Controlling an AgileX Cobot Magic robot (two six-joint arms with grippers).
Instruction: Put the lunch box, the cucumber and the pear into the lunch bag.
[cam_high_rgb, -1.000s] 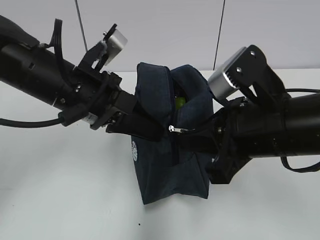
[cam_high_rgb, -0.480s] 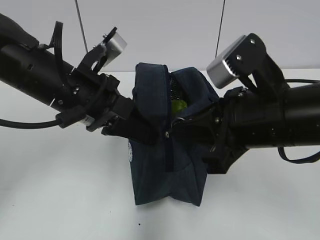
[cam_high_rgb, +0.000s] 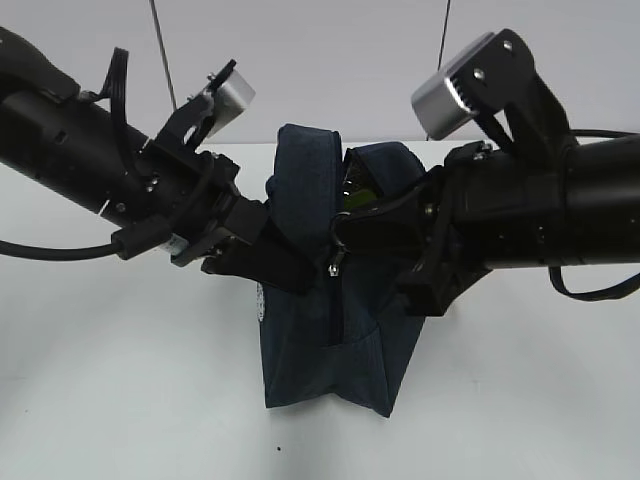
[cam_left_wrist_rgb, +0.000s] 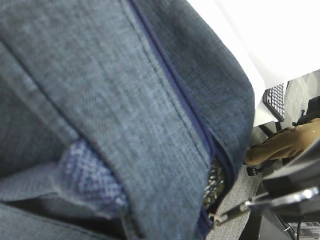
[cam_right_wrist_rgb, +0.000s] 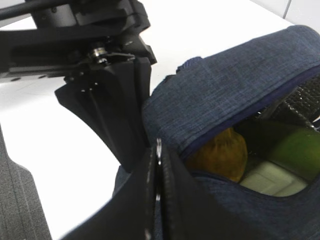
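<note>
With the pear (cam_right_wrist_rgb: 220, 155), cucumber (cam_right_wrist_rgb: 290, 147) and lunch box (cam_right_wrist_rgb: 267, 180) inside the upright lunch bag (cam_high_rgb: 330, 350), the right gripper (cam_high_rgb: 345, 250), pinched shut on the zipper pull (cam_high_rgb: 331, 267), faces the left gripper (cam_high_rgb: 262, 250), clamped on the fabric opposite.

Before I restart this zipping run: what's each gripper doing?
Left gripper: shut on the lunch bag.
Right gripper: shut on the zipper pull.

Inside the lunch bag (cam_right_wrist_rgb: 235, 95), the pear (cam_right_wrist_rgb: 220, 152), cucumber (cam_right_wrist_rgb: 290, 147) and lunch box (cam_right_wrist_rgb: 272, 180) show only partly.
</note>
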